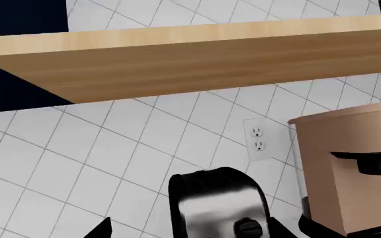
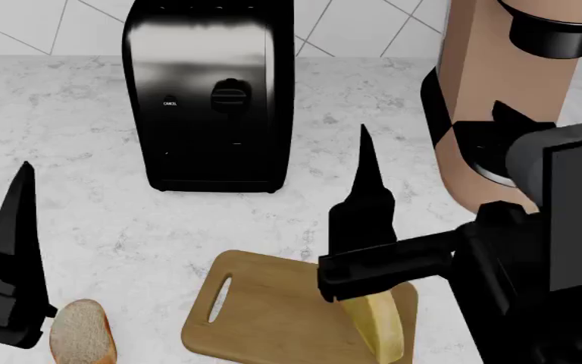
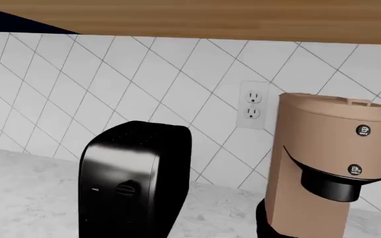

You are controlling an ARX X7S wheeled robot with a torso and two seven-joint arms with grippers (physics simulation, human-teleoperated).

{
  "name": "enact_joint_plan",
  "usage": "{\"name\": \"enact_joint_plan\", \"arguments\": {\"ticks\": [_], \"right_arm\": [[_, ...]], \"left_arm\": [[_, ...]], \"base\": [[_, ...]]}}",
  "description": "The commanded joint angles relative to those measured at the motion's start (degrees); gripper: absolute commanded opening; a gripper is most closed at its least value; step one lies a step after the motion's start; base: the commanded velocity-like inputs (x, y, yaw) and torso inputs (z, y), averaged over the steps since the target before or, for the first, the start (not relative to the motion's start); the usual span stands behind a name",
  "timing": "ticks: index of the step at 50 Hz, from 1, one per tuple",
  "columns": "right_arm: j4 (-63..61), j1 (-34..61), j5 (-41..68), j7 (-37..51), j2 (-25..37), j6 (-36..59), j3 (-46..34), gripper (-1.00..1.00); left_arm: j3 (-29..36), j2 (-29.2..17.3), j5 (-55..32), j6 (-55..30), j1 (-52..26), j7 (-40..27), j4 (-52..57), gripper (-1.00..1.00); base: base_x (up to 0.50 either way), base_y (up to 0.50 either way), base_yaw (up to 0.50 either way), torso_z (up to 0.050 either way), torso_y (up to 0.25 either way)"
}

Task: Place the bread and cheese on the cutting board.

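The cutting board (image 2: 270,318), light wood with an oval slot, lies at the near edge of the head view. On its right part stands the cheese (image 2: 380,327), a pale yellow wedge, partly hidden under my right gripper (image 2: 433,148). That gripper hovers above it, open, fingers pointing towards the wall, holding nothing. The bread (image 2: 82,335), orange-crusted with a pale speckled face, rests on the counter left of the board. Beside it is one finger (image 2: 16,220) of my left gripper (image 1: 189,230), which is open and empty. The right wrist view does not show its own fingers.
A black toaster (image 2: 210,91) stands behind the board against the tiled wall. A tan coffee machine (image 2: 503,83) stands to its right, close behind my right gripper. A wooden shelf (image 1: 197,59) hangs above, and a wall outlet (image 3: 251,105) sits between the two appliances.
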Motion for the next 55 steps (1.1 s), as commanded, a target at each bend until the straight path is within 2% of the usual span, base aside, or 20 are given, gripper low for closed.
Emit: {"name": "enact_joint_plan", "arguments": {"ticks": [1,7,10,12,14,19,24,28,35,55], "right_arm": [[-10.23,-14.9,-13.52,-2.51,0.06,-9.35,8.62,1.0],[-14.6,-24.5,-22.91,-5.38,-2.12,-14.08,10.24,1.0],[-14.72,-26.94,-26.88,-0.38,5.93,-24.95,1.79,1.0],[-14.68,-28.42,-29.01,0.64,8.35,-29.84,-1.4,1.0],[-14.41,-28.36,-29.34,0.94,9.07,-30.85,-2.44,1.0],[-14.37,-28.72,-29.93,1.52,9.99,-32.11,-3.26,1.0],[-14.56,-31.47,-30.25,2.25,12.78,-37.51,-3.16,1.0],[-13.9,-30.7,-30.38,1.3,12.46,-38.29,-4.61,1.0],[-13.77,-30.21,-30.66,1.65,12.83,-38.15,-5.57,1.0],[-13.1,-29.35,-30.87,2.02,13.24,-38.75,-7.32,1.0]], "left_arm": [[-5.82,1.18,-19.77,-23.5,-6.87,-2.65,3.5,1.0],[-11.04,0.96,-38.24,-30.08,-9.86,-12.54,2.95,1.0],[-11.57,1.26,-41.27,-30.14,-8.14,-14.21,1.33,1.0],[-11.31,1.52,-39.6,-29.37,-5.45,-13.79,1.74,1.0],[-10.79,1.73,-38.98,-28.89,-4.07,-13.35,1.74,1.0],[-8.23,2.36,-33.33,-26.75,-0.99,-10.84,0.23,1.0],[-5.42,2.76,-28.1,-23.86,2.39,-8.51,-0.66,1.0],[-5.91,2.74,-27.45,-22.51,4.05,-8.21,-1.26,1.0],[-2.59,2.34,-18.34,-15.75,10.02,-3.67,-6.2,1.0],[1.51,3.39,-10.2,-8.53,11.36,-0.53,-15.68,1.0]], "base": [[0.0,0.0,0.0,0.0,0.0],[0.0,0.0,0.0,0.0,0.0],[0.0,0.0,0.0,0.0,0.0],[0.0,0.0,0.0,0.0,0.0],[0.0,0.0,0.0,0.0,0.0],[0.0,0.0,0.0,0.0,0.0],[0.0,0.0,0.0,0.0,0.0],[0.0,0.0,0.0,0.0,0.0],[0.0,0.0,0.0,0.0,0.0],[0.0,0.0,0.0,0.0,0.0]]}}
